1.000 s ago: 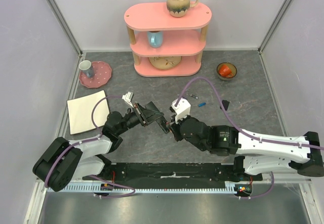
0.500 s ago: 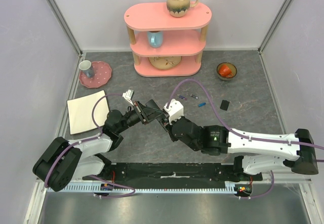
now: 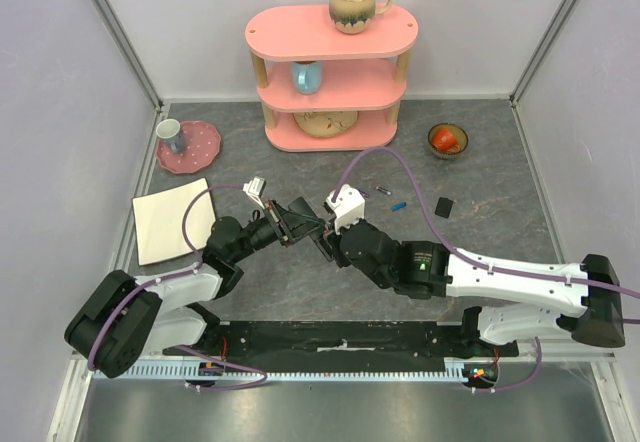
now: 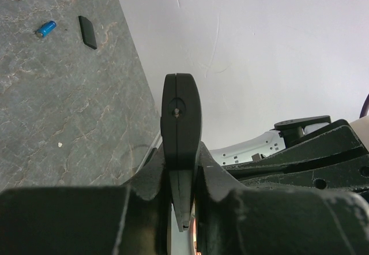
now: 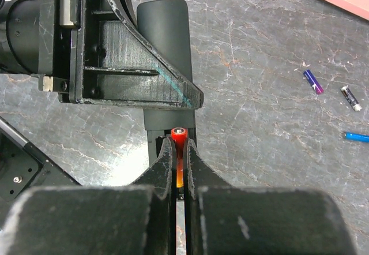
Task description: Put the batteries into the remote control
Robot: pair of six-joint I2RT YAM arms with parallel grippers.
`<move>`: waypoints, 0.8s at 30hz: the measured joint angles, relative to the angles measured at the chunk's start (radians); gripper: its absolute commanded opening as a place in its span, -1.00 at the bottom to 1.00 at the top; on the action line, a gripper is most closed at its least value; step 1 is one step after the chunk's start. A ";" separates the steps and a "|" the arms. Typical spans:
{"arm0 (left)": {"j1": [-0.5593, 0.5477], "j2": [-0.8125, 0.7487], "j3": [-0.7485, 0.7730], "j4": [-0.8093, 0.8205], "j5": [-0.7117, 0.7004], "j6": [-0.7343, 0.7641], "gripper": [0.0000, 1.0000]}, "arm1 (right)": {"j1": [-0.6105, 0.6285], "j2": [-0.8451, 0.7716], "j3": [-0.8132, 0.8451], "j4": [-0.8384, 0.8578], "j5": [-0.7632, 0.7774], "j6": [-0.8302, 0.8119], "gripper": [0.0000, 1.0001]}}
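Observation:
My left gripper (image 4: 183, 171) is shut on the remote control (image 4: 181, 113), a slim black bar held on edge above the table. In the right wrist view the remote control (image 5: 164, 27) runs away from me, with its open battery bay at the near end. My right gripper (image 5: 178, 150) is shut on a red-orange battery (image 5: 179, 135), whose tip is at the mouth of that bay. In the top view the two grippers meet, left (image 3: 296, 223) and right (image 3: 327, 244). A purple battery (image 5: 313, 82), a dark grey battery (image 5: 350, 98) and a blue battery (image 5: 357, 135) lie loose on the table.
A small black square piece (image 3: 444, 206) lies right of the blue battery (image 3: 399, 205). A pink shelf (image 3: 330, 72) with a mug (image 3: 357, 4) stands at the back. A bowl (image 3: 447, 140) is at back right, a pink plate (image 3: 190, 147) and a white plate (image 3: 172, 220) at left.
My right arm has moved left and forward, bringing the red-orange battery up to the remote's end. The left gripper has kept the remote nearly still.

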 measured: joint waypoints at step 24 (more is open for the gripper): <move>0.000 0.012 0.003 0.011 0.005 -0.014 -0.96 | -0.002 -0.009 -0.059 0.056 -0.035 0.020 -1.00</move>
